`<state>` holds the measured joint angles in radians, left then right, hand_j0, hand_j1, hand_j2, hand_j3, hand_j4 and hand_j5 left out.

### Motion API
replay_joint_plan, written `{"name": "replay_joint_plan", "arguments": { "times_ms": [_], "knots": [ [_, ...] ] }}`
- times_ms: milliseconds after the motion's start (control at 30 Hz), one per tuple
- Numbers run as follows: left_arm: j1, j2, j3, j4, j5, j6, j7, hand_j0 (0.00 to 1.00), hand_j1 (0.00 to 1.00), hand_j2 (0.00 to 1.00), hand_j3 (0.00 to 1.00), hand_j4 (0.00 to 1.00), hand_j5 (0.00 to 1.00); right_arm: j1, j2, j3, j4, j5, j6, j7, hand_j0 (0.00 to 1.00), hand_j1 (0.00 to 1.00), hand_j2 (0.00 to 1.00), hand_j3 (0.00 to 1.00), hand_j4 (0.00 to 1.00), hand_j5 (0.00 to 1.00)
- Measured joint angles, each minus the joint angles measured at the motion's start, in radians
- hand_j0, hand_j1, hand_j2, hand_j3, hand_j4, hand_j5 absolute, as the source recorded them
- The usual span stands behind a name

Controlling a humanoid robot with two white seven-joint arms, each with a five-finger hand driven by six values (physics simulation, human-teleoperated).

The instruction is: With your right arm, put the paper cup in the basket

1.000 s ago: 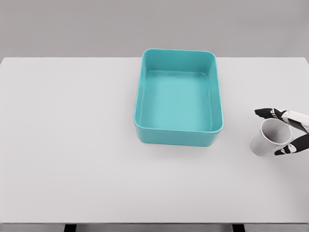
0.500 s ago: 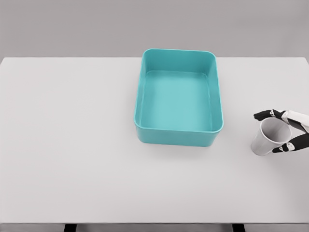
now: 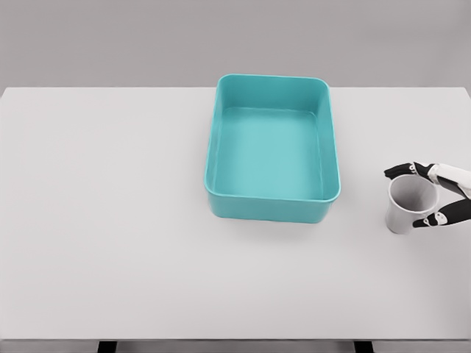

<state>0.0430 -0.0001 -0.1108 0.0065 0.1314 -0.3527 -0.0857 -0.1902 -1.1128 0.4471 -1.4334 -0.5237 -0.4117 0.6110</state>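
Paper cup [image 3: 407, 207] sits on the white table [image 3: 110, 220], far right side, near the right frame edge. It's white, roughly upright, mouth open toward my camera, so I can see into it. It's outside the basket, well apart from it, to the right of the basket's near right corner.

Right hand [image 3: 439, 197] comes in from the right edge and is around the cup's rim. One dark-tipped finger [image 3: 397, 170] curls over the far side of the rim, another [image 3: 430, 220] presses on the near side. I read that as grasping the cup, fingers closed on the upper part of it. Only the fingers and a bit of the white hand show; the arm is cut off by the frame edge. I can't tell whether the cup base is resting on the table or just clear of it.

Basket [image 3: 324, 200] is a teal rectangular tub with rounded corners, upright, about centre of the table, long side running away from me. Inside is bare.

Left arm doesn't show in my head view.
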Motion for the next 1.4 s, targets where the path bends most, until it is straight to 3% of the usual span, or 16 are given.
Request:
{"name": "replay_joint_plan", "arguments": {
  "times_ms": [100, 267, 833, 1400],
  "knots": [
    [0.0, 0.0, 0.0, 0.0, 0.0, 0.0, 0.0, 1.0, 1.0, 1.0, 1.0, 1.0, 1.0, 0.002, 0.004, -0.001, -0.003, 0.0, -0.008, 0.0, 0.85, 0.85, 0.85, 0.85, 0.85, 0.85],
    [0.0, 0.0, 0.0, 0.0, 0.0, 0.0, 0.0, 1.0, 1.0, 1.0, 1.0, 1.0, 1.0, 0.002, 0.006, -0.003, -0.005, -0.001, -0.012, 0.0, 0.72, 0.72, 0.72, 0.72, 0.72, 0.72],
    [0.002, 0.0, 0.0, 0.0, 0.0, 0.0, 0.0, 1.0, 1.0, 1.0, 1.0, 1.0, 1.0, -0.022, 0.01, -0.009, -0.005, -0.089, -0.044, 0.0, 0.74, 0.74, 0.74, 0.74, 0.74, 0.74],
    [0.0, 0.0, 0.0, 0.0, 0.0, 0.0, 0.0, 1.0, 1.0, 1.0, 1.0, 1.0, 1.0, -0.084, 0.047, -0.029, -0.027, -0.1, -0.055, 0.0, 0.74, 0.74, 0.74, 0.74, 0.74, 0.74]
  ]
}}
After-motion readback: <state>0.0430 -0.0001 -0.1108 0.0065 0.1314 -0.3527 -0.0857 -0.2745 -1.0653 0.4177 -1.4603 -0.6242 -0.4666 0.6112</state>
